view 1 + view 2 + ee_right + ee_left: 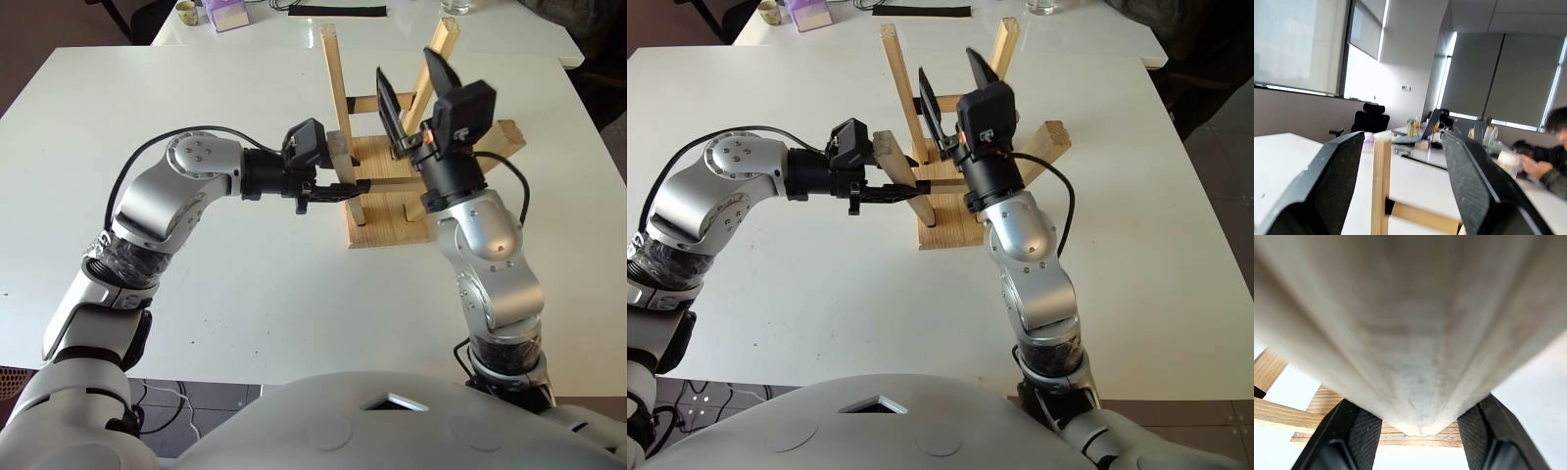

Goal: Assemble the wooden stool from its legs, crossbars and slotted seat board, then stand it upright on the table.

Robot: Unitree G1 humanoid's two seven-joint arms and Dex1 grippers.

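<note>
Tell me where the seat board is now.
The seat board lies flat on the white table, centre of the head views, beside the left gripper gripping one upright leg.

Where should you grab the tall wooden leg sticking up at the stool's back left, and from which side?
Probably the pale wooden leg by its bare upper half, above the thin wooden crossbar. It stands upright and is square-sided, so a level pinch from the robot's side would meet two flat faces.
</note>
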